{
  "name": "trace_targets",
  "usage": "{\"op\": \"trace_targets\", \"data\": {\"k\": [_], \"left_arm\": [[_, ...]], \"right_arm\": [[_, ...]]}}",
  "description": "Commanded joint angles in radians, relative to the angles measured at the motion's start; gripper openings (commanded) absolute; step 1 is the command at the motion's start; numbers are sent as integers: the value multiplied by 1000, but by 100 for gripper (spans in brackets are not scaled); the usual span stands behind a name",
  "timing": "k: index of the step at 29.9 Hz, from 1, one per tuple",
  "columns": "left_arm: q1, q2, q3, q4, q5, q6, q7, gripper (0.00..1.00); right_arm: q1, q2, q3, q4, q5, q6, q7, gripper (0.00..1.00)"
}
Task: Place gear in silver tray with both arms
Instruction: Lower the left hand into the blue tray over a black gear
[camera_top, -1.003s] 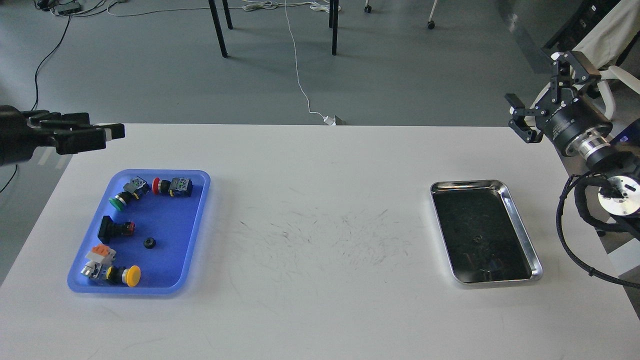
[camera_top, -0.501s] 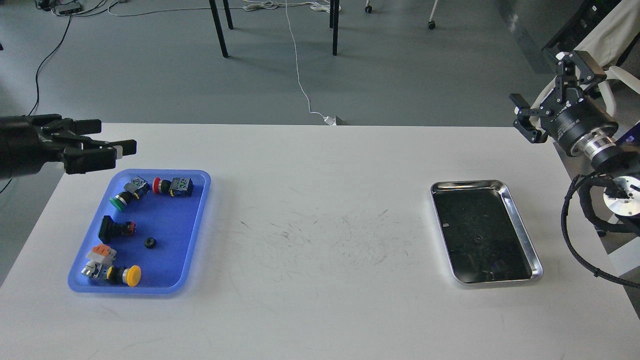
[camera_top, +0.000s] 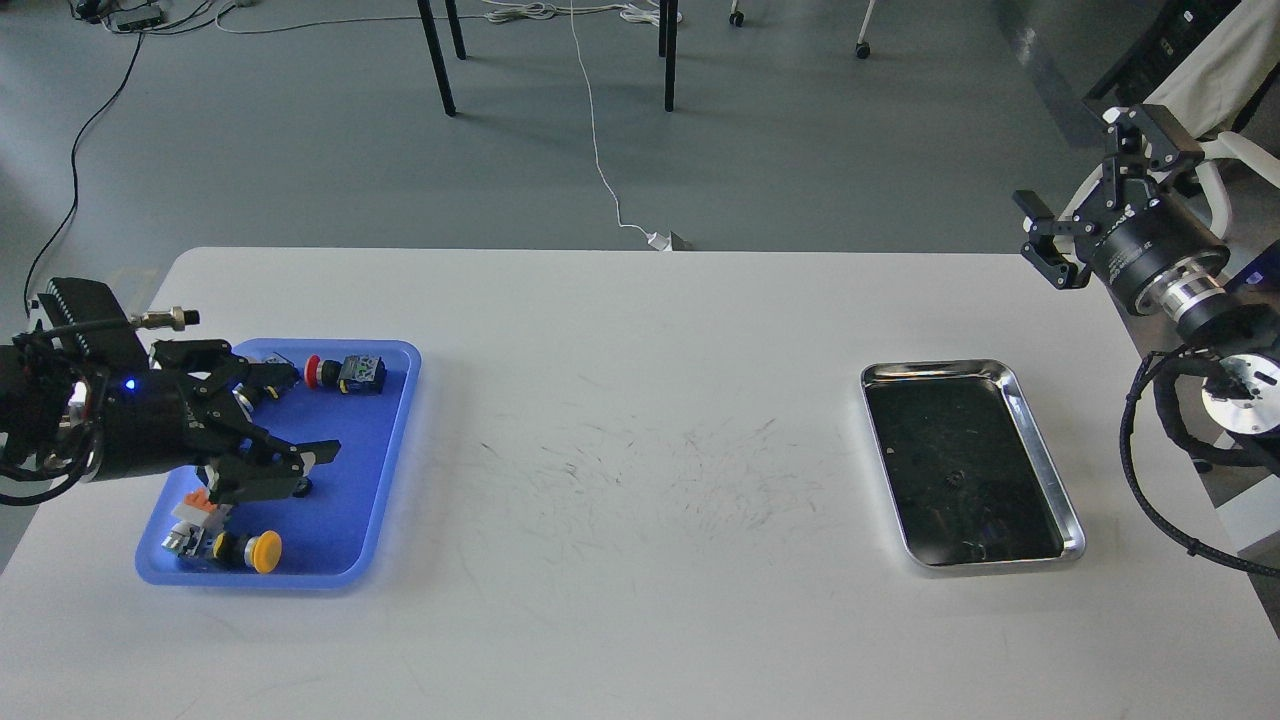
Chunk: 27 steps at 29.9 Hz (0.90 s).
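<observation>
Gear (camera_top: 298, 487) wasn't moved yet: left gripper (camera_top: 268, 425), fingers spread, hovered over it in the blue tray (camera_top: 380, 460). Silver tray (camera_top: 1040, 450) at 3 o'clock sat empty; right gripper (camera_top: 1095, 185) was spread, idle.

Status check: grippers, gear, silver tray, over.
Left gripper open, over the blue plastic tray, holding nothing. Right gripper open, raised off the table's right edge. Shiny rectangular silver tray has no gear in it. Path between trays shows no obstruction.
</observation>
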Motion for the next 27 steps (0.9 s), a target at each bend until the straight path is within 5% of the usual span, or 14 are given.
{"op": "trace_targets", "data": {"k": [1, 10, 27], "left_arm": [[15, -15, 2, 50, -32, 16, 0, 98], [84, -53, 3, 75, 39, 65, 0, 98], [177, -214, 11, 419, 39, 160, 0, 89]], "right_arm": [[0, -8, 0, 2, 0, 0, 0, 99], [-2, -10, -2, 2, 0, 0, 0, 99], [-2, -8, -2, 0, -19, -9, 0, 99]]}}
